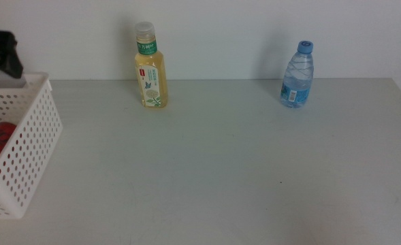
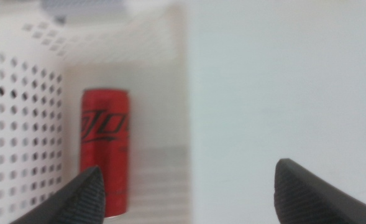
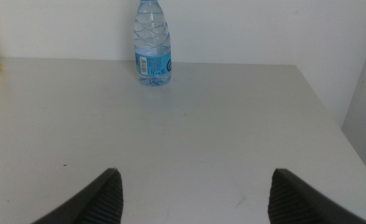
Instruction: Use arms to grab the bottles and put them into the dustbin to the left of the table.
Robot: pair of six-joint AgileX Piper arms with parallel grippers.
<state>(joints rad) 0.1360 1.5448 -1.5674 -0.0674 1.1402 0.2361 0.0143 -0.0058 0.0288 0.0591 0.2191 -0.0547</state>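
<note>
A pale grey-white table (image 1: 220, 163) stood against a plain white wall. The left gripper (image 2: 186, 190) hung above the white perforated dustbin (image 1: 30, 143) at the table's left edge, its jaws spread wide and empty. Directly below it, inside the dustbin, lay the red can (image 2: 105, 149) on its side. Farther off, near the wall, stood the yellowish bottle (image 1: 150, 66), upright. The right gripper (image 3: 192, 196) hovered low over bare tabletop, jaws also wide apart and empty; ahead of it, well apart, stood the blue-capped water bottle (image 3: 152, 43), upright.
</note>
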